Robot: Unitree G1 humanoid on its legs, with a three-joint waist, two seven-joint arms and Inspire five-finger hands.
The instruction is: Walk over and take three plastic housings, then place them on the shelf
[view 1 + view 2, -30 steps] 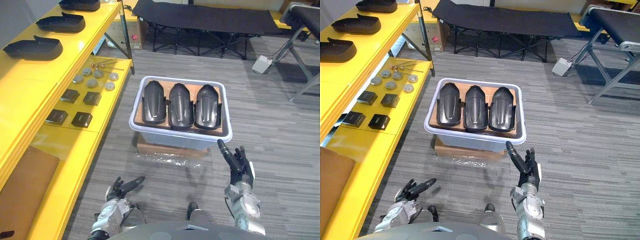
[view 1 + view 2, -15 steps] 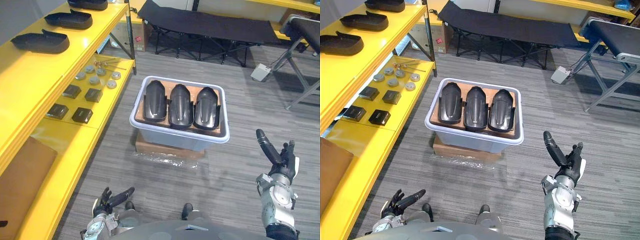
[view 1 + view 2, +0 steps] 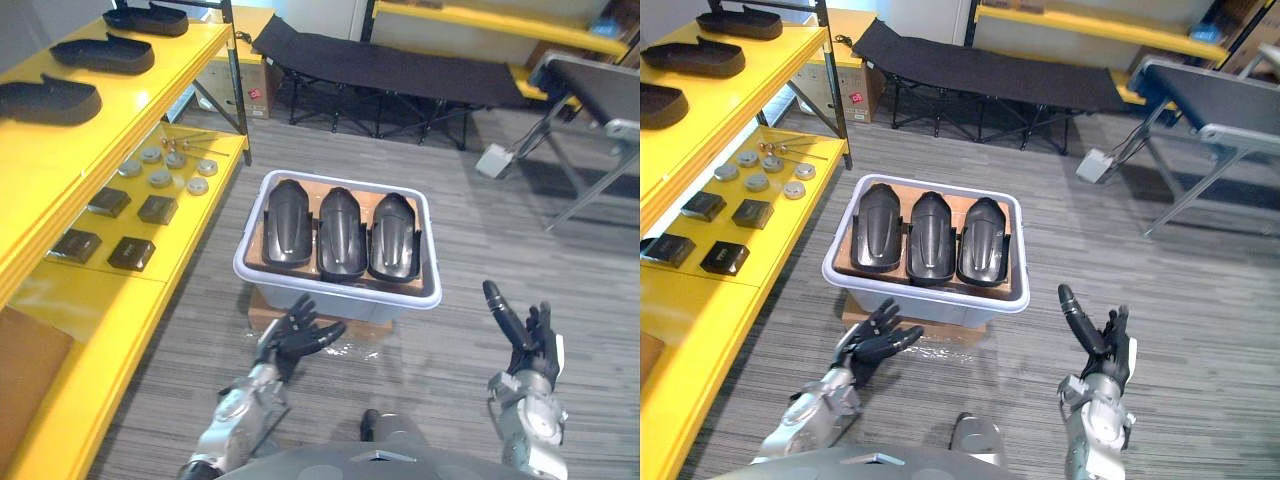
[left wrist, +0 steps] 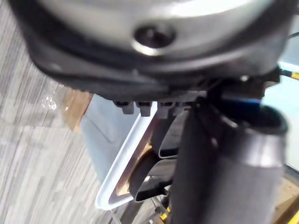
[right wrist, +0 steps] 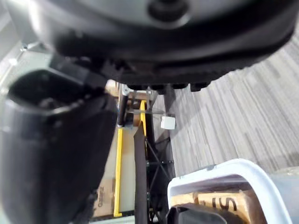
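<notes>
Left eye view: three black plastic housings (image 3: pixel 339 233) lay side by side in a pale tub (image 3: pixel 338 301), which stood on a cardboard box (image 3: pixel 262 312) on the grey floor. My left hand (image 3: pixel 288 342) hung just before the tub's near rim, fingers apart and empty. My right hand (image 3: pixel 527 350) was raised off to the tub's right, fingers straight, holding nothing. The yellow shelf (image 3: pixel 140 90) ran along my left.

Right eye view: same picture, with more black housings on the shelf's top level and small dark blocks (image 3: pixel 702 206) on the level below.

Left wrist view: past my fingers I saw the tub's white rim and a housing inside.

Right wrist view: the tub's corner showed a cardboard liner (image 5: pixel 225 201) under the housings. It bore dark letters, clear of the rim.
</notes>
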